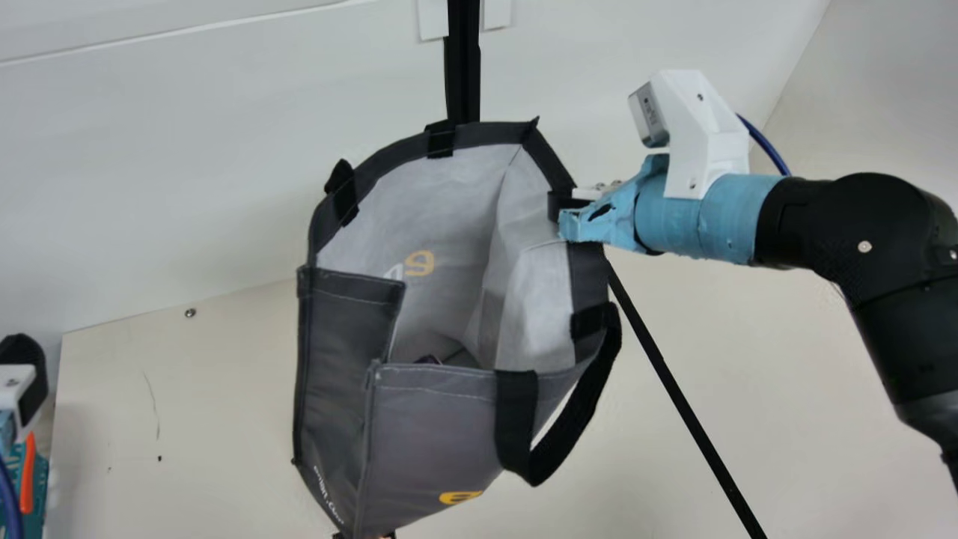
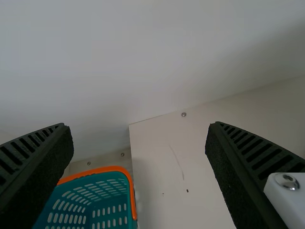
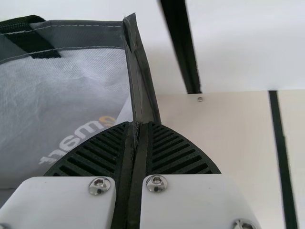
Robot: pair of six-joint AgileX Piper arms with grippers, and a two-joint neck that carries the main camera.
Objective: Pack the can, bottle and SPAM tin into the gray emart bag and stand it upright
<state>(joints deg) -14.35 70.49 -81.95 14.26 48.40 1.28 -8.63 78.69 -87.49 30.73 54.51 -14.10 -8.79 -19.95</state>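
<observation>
From where I'm standing, the gray emart bag (image 1: 434,427) is over the cream table (image 1: 179,419), its mouth wide open towards the neck camera and its body slanting a little. The right gripper (image 1: 566,224) has it by the rim, on the side facing the right arm; in the right wrist view the ribbed fingers (image 3: 178,152) are pressed together with the dark edge of the cloth pinched between them, a folded corner sticking up past their tips. Down inside the bag there's something dark (image 1: 430,360), too little of it to name. One black handle (image 1: 569,438) loops outward below that arm, so that side is crowded.

The other side has more room. A broad stretch of tabletop runs from the bag to the left edge, and the left gripper (image 1: 19,393) is out there, well apart from the bag. In the left wrist view its fingers stand wide apart with nothing between them. Near it, just beside the table's edge, is a teal basket (image 2: 102,207) with an orange rim. Behind everything the pale wall (image 1: 187,172) meets the table's far edge.
</observation>
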